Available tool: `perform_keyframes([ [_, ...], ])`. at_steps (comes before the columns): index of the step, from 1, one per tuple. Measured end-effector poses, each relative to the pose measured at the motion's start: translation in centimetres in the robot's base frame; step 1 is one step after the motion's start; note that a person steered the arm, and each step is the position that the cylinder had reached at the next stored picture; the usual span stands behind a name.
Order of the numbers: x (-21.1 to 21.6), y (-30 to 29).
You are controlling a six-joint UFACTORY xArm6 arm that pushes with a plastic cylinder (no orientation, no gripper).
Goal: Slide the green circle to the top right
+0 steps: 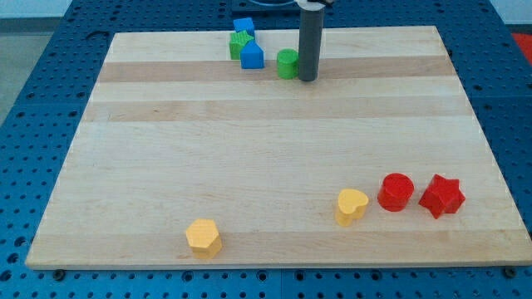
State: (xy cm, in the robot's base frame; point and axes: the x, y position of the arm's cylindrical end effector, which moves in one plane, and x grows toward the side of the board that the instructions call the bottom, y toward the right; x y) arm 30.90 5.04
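Gripper: none fitted; my tip (307,79) rests on the wooden surface (266,149), touching the green circle (288,64) at its left. Further left: blue blocks (252,56), (243,26) and another green block (239,45). Well below: yellow and red blocks.

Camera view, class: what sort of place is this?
Probably a robotics lab bench: a wooden board on a blue perforated table, coloured blocks like the green circle, my tip beside it.
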Motion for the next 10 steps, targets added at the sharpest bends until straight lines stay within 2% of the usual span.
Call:
perform_keyframes([
  [2, 3.3, -2.3],
  [3, 3.3, -4.6],
  [7, -5.2, -1.5],
  [9, -6.0, 1.6],
  [10, -6.1, 5.7],
])
